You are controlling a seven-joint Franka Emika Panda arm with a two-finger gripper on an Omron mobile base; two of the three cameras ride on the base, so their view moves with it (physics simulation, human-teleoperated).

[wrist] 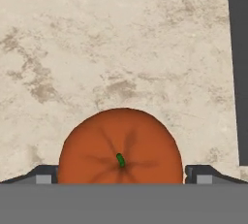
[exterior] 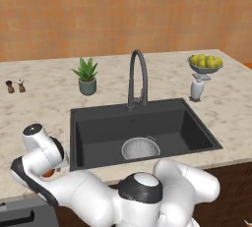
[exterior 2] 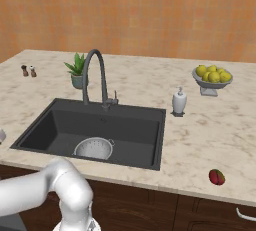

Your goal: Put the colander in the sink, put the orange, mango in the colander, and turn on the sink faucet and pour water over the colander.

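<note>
Orange (wrist: 120, 146) between gripper (wrist: 120, 174) fingers, grasp unclear, colander (exterior: 141, 148) in sink (exterior: 98, 132)

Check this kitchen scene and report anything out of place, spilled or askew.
Nothing is spilled or damaged. The colander sits upright in the sink, and the sink faucet is dry. One stray: a red-green fruit lies alone near the counter's front edge, far from the gripper, which flanks the orange.

Counter (exterior: 44, 108) is looking like matt beige-veined marble, sink (exterior: 98, 127) & faucet (exterior: 138, 76) showing matt dark grey, colander (exterior: 141, 149) reading as pale perforated metal, orange (wrist: 120, 148) showing smooth skin w/ faint ribs, wall (exterior: 123, 10) looking like orange tile.
</note>
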